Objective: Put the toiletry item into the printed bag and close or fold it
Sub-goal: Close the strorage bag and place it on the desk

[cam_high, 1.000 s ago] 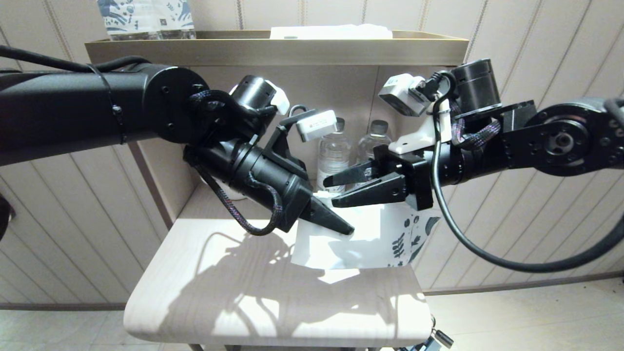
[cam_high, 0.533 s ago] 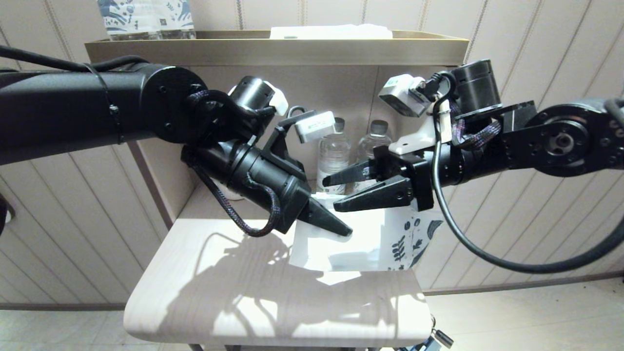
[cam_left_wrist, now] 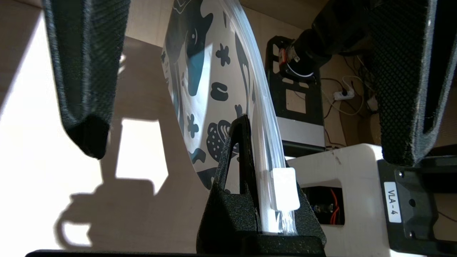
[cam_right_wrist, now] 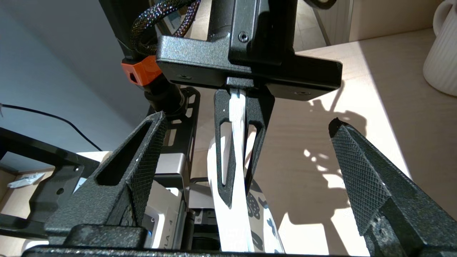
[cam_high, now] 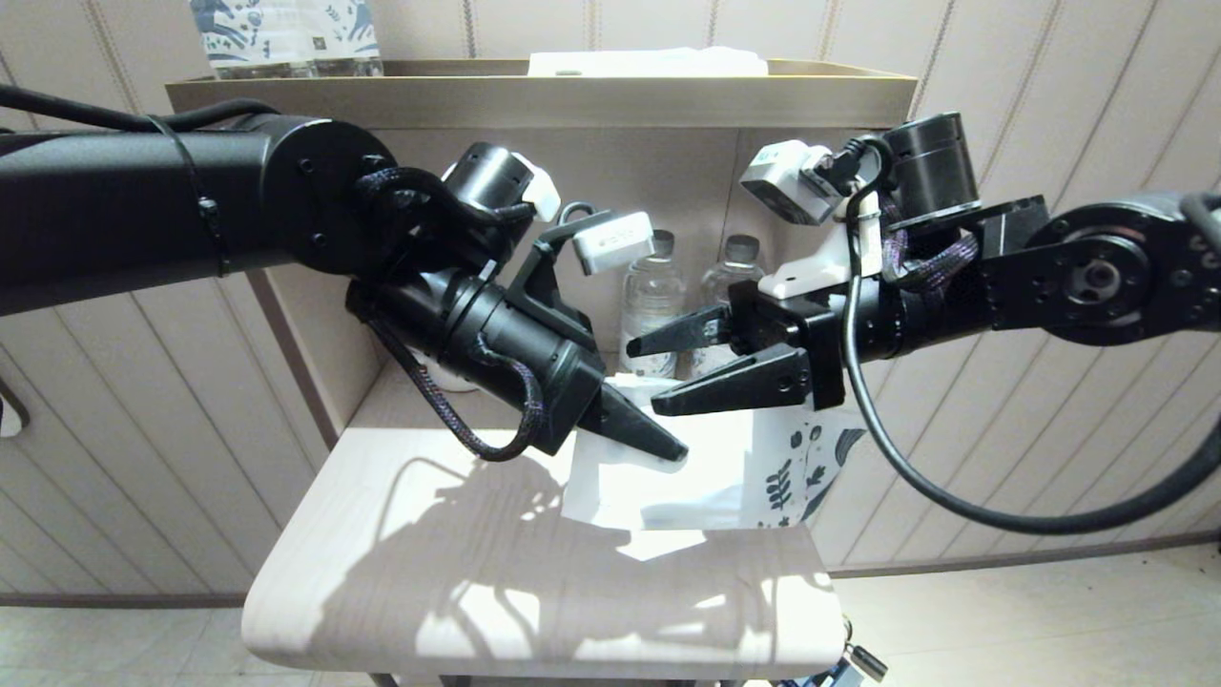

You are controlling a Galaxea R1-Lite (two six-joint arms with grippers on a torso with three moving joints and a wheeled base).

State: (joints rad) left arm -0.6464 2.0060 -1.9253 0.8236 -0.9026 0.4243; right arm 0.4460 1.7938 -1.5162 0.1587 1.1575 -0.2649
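The pale wooden worktop (cam_high: 458,572) has its rounded front edge nearest the robot, and the lit near half of its surface lies bare, crossed only by the arms' shadows; its right edge falls off to the floor just beyond the hanging bag. Above the middle of the worktop, the printed bag (cam_high: 706,477) hangs clear of the surface, its lower edge just over the wood and its blue leaf print showing at the right end. The left claw (cam_high: 658,447) comes in from the left, angled downward, with its fingers clamped together on the bag's top edge; the right wrist view shows the white zip strip pinched between those two fingers. The white zip slider (cam_left_wrist: 284,188) sits on the track just beside that grip. The right claw (cam_high: 663,372) reaches in from the right, level with the bag's top edge and directly above it, its fingers spread wide with nothing gripped between them; the upper finger is behind the bag's zip edge and the lower one in front of it, apart from the left claw. The toothbrush cannot be made out in any view. Behind the bag, two clear water bottles (cam_high: 653,305) stand in the recess under a wooden shelf (cam_high: 534,95); printed packs (cam_high: 286,33) stand on that shelf at far left.
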